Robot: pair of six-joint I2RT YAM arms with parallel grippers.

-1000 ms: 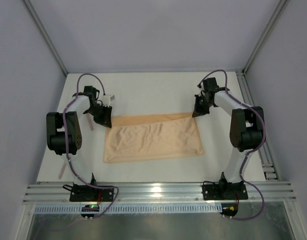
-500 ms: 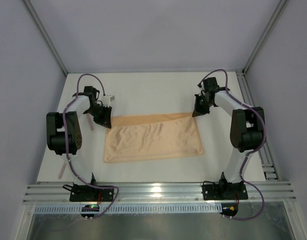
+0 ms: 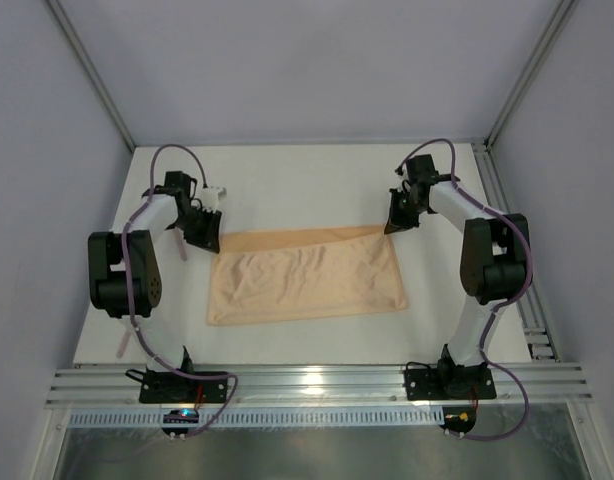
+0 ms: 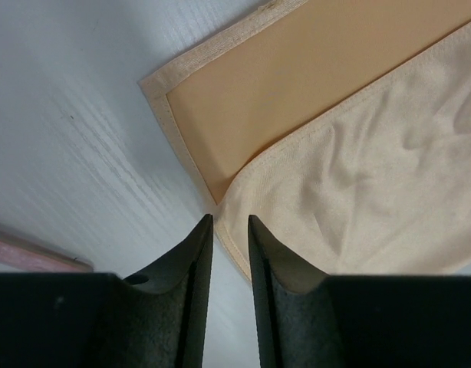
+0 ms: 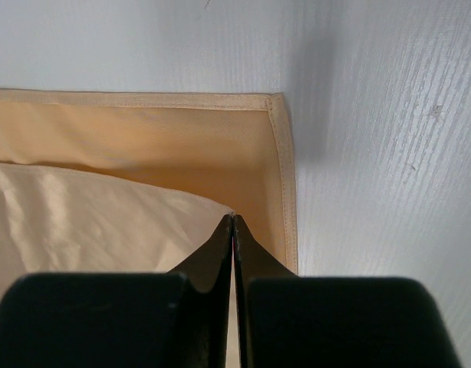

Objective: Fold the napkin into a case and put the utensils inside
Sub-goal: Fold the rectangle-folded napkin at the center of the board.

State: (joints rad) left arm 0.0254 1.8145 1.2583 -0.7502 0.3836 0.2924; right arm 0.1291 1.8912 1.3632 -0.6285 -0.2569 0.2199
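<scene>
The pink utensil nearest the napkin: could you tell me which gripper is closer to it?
Left. The left gripper is just beside the utensil, at the far-left corner of the napkin; the right gripper is at its far-right corner.

A white table (image 3: 307, 185) with a faint grain forms the base of a small booth. Pale lavender-grey walls (image 3: 307, 70) close it in at the back and on both sides (matt and evenly lit). Slim aluminium posts (image 3: 92, 75) slant up from the far corners. Slotted aluminium rails (image 3: 317, 385) cross the near edge, above a white perforated strip (image 3: 317, 415) and a brushed metal sheet (image 3: 307, 455) with soft glare. Another rail (image 3: 488, 172) lines the table's right edge.
</scene>
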